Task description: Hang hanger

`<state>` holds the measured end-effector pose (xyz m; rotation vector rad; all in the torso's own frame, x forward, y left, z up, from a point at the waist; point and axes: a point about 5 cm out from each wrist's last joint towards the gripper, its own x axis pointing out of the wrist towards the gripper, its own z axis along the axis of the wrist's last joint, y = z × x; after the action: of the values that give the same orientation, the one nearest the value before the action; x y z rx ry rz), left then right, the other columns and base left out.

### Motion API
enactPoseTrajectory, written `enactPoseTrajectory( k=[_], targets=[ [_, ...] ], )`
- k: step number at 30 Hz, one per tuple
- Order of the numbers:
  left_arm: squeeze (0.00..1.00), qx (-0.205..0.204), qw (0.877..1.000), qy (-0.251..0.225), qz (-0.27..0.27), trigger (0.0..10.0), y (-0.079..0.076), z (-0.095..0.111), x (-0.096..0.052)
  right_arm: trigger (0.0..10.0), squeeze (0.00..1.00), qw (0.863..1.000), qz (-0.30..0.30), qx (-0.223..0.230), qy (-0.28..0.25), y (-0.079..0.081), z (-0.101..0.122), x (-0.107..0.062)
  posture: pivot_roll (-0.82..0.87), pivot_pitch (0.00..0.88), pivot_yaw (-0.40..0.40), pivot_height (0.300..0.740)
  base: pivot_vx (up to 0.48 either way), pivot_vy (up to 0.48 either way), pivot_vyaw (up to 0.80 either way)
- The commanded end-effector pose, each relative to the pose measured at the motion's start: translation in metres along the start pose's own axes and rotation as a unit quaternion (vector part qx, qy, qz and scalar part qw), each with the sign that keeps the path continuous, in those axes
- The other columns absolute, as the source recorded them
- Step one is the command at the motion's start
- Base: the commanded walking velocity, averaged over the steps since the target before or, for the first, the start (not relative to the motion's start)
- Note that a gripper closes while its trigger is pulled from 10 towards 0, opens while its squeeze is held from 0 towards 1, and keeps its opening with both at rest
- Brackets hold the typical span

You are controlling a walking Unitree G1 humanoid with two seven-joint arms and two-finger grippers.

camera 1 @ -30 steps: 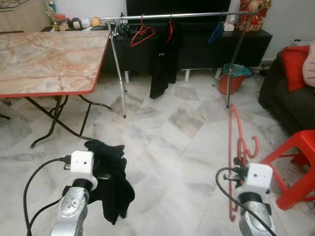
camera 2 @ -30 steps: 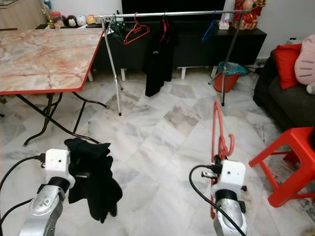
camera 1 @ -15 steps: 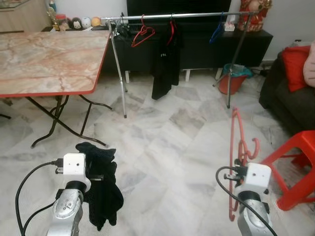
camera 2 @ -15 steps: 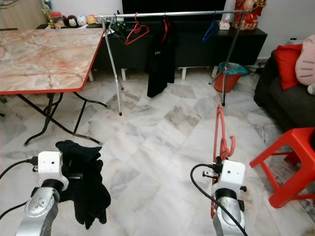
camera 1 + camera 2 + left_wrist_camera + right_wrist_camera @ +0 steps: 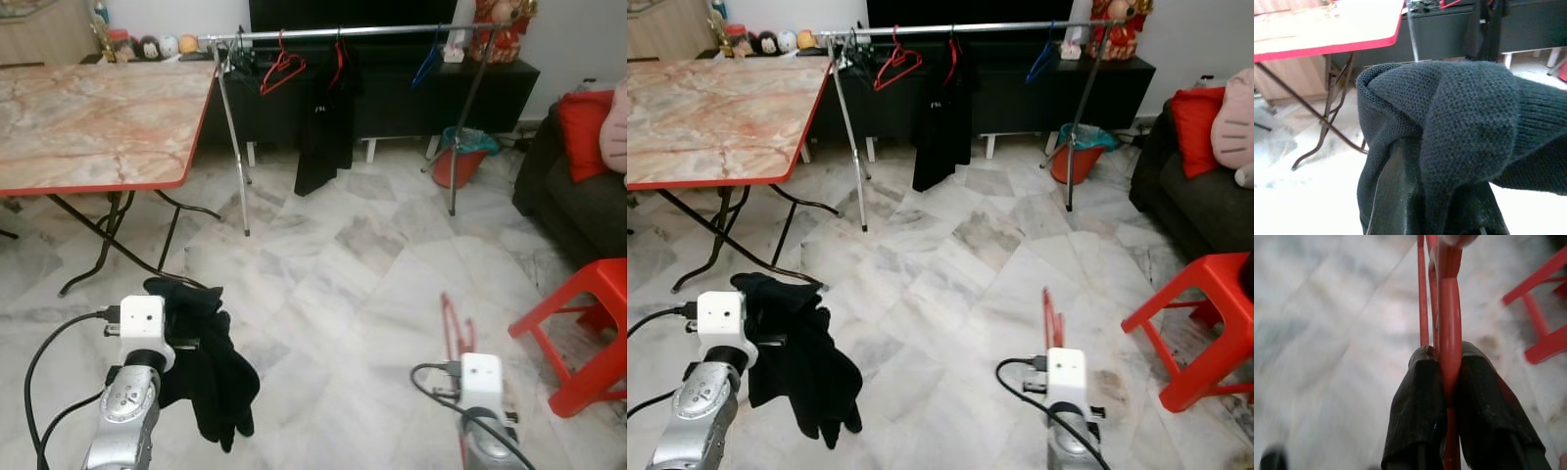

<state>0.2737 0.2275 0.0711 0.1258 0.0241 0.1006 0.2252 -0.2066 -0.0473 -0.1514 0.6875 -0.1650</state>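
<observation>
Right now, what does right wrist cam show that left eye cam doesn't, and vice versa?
Right wrist view: two black fingers pinching the red plastic hanger, so the right pincer is shut on it. Left eye view: the left pincer draped in the black knitted garment, the silver clothes rail, the marble-topped folding table. Both: hanger, red plastic stool, marble floor.

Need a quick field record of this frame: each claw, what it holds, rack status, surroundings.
left claw: shut on black knit garment, which drapes over it above the floor
right claw: shut on red hanger, held low in front of the robot
clothes rack: across the room, holding a red hanger, a black garment and a blue hanger
marble table: left of the rack
red stool: to the robot's right
task state: held hanger not yet on the rack
</observation>
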Motion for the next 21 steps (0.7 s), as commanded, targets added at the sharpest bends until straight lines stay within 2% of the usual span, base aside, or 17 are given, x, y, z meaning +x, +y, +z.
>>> enactPoseTrajectory(
  k=[1, 2, 5, 6, 8, 10, 12, 15, 17, 21],
  targets=[
    [0.0, 0.002, 1.0, -0.019, 0.011, 10.0, 0.004, 0.007, 0.002, 10.0, 0.0, 1.0, 0.001, -0.007, 0.009, -0.001, -0.005, 0.0, 0.06, 0.0, -0.017, 0.74, 0.0, 0.0, 0.0],
    [0.0, 0.001, 1.0, -0.019, 0.011, 10.0, 0.004, 0.007, 0.002, 10.0, 0.0, 1.0, 0.001, 0.005, 0.014, -0.002, -0.007, -0.001, 0.06, 0.0, -0.014, 0.74, 0.0, 0.0, 0.0],
    [0.0, 0.004, 1.0, -0.006, 0.009, 10.0, 0.006, 0.001, -0.001, 10.0, 0.0, 0.999, 0.011, -0.003, 0.049, -0.004, -0.022, -0.003, 0.04, 0.0, -0.007, 0.74, 0.0, 0.0, 0.0],
    [0.0, 0.004, 1.0, -0.004, 0.008, 10.0, 0.006, 0.0, -0.002, 10.0, 0.0, 0.998, 0.009, 0.015, 0.061, -0.005, -0.027, -0.004, 0.04, 0.0, -0.007, 0.74, 0.0, 0.0, 0.0],
    [0.0, 0.004, 1.0, -0.002, 0.006, 10.0, 0.006, -0.001, -0.002, 10.0, 0.0, 0.997, 0.004, 0.021, 0.072, -0.007, -0.033, -0.006, 0.04, 0.0, -0.005, 0.74, 0.0, 0.0, 0.0],
    [0.0, 0.005, 1.0, 0.002, 0.006, 10.0, 0.008, -0.002, 0.0, 10.0, 0.0, 0.995, 0.01, 0.041, 0.088, -0.005, -0.042, -0.008, 0.03, 0.0, 0.007, 0.74, 0.0, 0.0, 0.0],
    [0.0, 0.005, 1.0, 0.006, 0.005, 10.0, 0.008, -0.003, 0.001, 10.0, 0.0, 0.994, 0.012, 0.039, 0.106, -0.003, -0.049, -0.011, 0.03, 0.0, 0.007, 0.74, 0.0, 0.0, 0.0],
    [0.0, 0.005, 1.0, 0.009, 0.004, 10.0, 0.01, -0.003, 0.003, 10.0, 0.0, 0.988, 0.02, 0.072, 0.136, 0.003, -0.065, -0.018, 0.05, 0.0, 0.012, 0.74, 0.0, 0.0, 0.0],
    [0.0, 0.006, 1.0, 0.013, 0.005, 10.0, 0.009, -0.004, 0.004, 10.0, 0.0, 0.986, 0.027, 0.065, 0.153, 0.005, -0.072, -0.021, 0.06, 0.0, 0.015, 0.74, 0.0, 0.0, 0.0],
    [0.0, 0.001, 1.0, 0.015, 0.002, 10.0, 0.008, -0.006, 0.001, 10.0, 0.0, 0.983, 0.016, 0.081, 0.166, 0.002, -0.078, -0.024, 0.07, 0.0, 0.015, 0.74, 0.0, 0.0, 0.0]
  ],
)
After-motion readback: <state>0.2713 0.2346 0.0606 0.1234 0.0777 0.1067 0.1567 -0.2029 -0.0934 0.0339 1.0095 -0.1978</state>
